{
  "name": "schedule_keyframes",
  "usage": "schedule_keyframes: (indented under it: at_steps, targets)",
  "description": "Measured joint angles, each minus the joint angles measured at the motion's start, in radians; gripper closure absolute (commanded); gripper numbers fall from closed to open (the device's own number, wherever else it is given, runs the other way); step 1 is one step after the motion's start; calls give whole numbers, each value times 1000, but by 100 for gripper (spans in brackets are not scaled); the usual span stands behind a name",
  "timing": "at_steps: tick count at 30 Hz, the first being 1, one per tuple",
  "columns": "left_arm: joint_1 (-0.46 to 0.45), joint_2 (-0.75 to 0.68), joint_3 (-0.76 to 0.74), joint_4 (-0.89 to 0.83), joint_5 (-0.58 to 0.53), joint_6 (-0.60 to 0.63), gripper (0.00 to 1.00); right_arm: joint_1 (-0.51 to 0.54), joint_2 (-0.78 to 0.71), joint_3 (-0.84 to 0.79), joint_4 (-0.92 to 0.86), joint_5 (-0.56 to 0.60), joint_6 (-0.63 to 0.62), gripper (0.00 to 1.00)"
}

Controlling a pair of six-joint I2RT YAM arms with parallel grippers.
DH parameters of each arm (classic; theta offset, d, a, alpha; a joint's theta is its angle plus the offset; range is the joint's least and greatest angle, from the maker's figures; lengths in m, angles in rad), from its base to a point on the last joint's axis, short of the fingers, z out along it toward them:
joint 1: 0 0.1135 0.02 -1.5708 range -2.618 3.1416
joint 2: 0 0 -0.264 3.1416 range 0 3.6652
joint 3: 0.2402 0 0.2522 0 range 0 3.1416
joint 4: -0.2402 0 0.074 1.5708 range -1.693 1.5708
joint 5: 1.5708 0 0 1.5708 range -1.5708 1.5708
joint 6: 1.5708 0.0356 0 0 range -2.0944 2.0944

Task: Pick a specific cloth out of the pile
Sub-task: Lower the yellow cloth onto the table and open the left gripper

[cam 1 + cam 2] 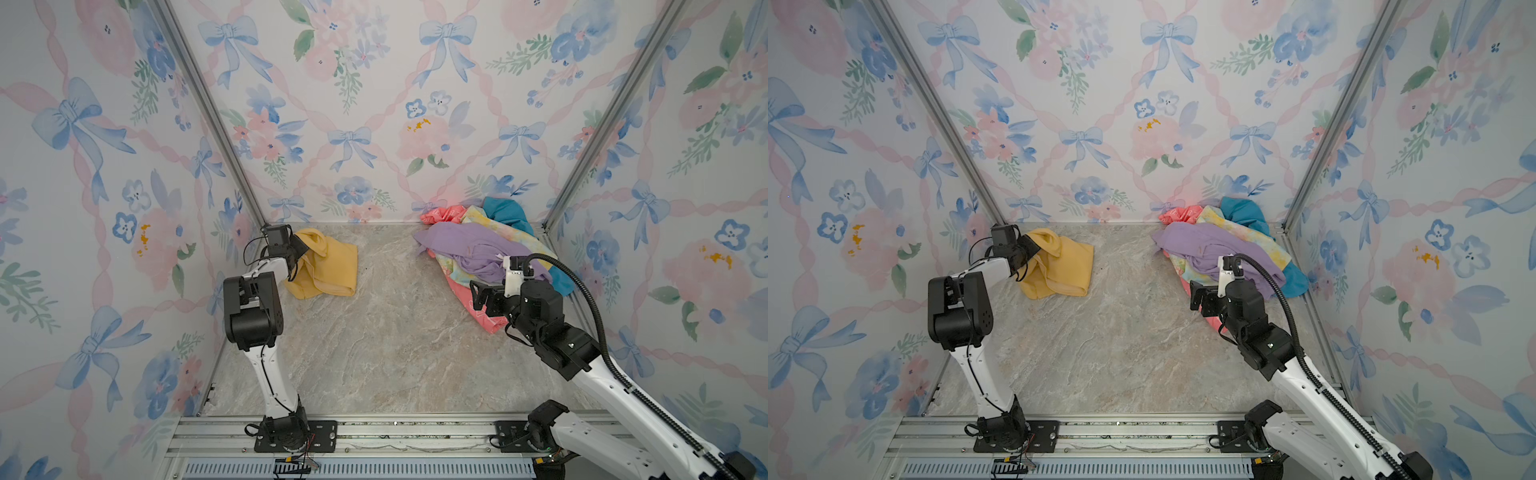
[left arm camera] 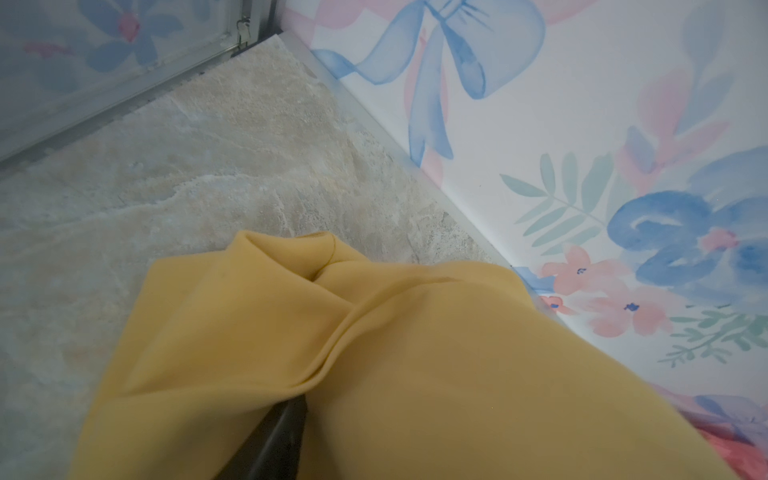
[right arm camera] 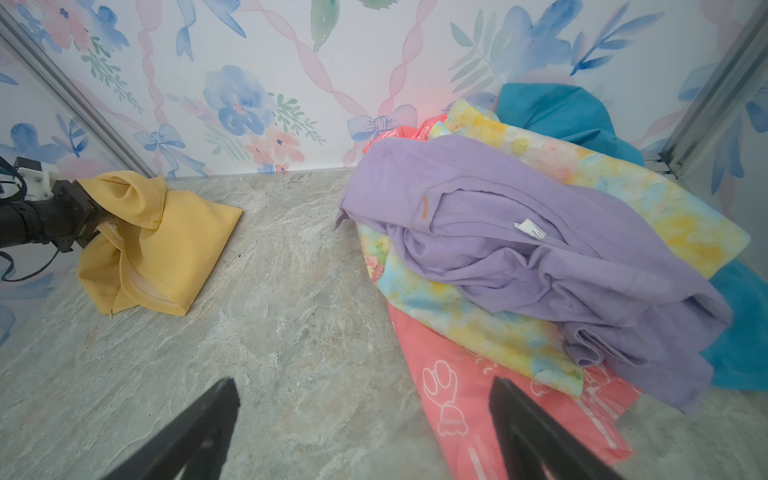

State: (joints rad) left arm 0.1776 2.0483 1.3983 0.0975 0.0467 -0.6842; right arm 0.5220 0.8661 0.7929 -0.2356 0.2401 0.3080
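Observation:
The mustard-yellow cloth (image 1: 328,266) (image 1: 1063,266) lies crumpled on the marble floor at the far left, well apart from the pile (image 1: 478,249) (image 1: 1217,249). My left gripper (image 1: 301,249) (image 1: 1032,249) is at the cloth's left edge, where the fabric rises over it. In the left wrist view the cloth (image 2: 374,332) drapes over the jaws. Only one dark finger (image 2: 282,436) shows, off to one side. My right gripper (image 1: 478,297) (image 3: 361,386) stands open at the pile's near edge, holding nothing, one finger (image 3: 523,415) above the coral-pink cloth (image 3: 457,395).
In the pile a lilac cloth (image 3: 498,216) lies on top of a pastel tie-dye cloth (image 3: 623,195), with a teal one (image 3: 557,112) against the back right corner. Papered walls and metal posts (image 1: 208,108) close in three sides. Bare marble floor (image 1: 374,324) spans the middle.

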Motion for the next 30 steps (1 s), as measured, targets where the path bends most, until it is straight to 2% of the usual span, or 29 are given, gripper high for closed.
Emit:
schedule_keyframes:
  at_steps: [6,8,9,11,20,30]
  targets:
    - [0,-14,12,-84,-4,51,17,-13,0,1,-8,-1,3,3]
    - [-2,-29,12,-115,-5,75,12,-13,0,4,-15,-1,3,3]
    - [-5,-39,12,-132,-6,87,6,-13,0,6,-18,-1,3,3]
    - [-10,-59,12,-159,-12,108,2,-13,-4,9,-25,-2,3,3]
    - [-21,-146,1,-254,-45,174,2,-18,-90,9,-58,-21,8,3]
    - [-54,-335,-144,-293,-86,256,2,-18,-125,9,-121,-50,14,3]
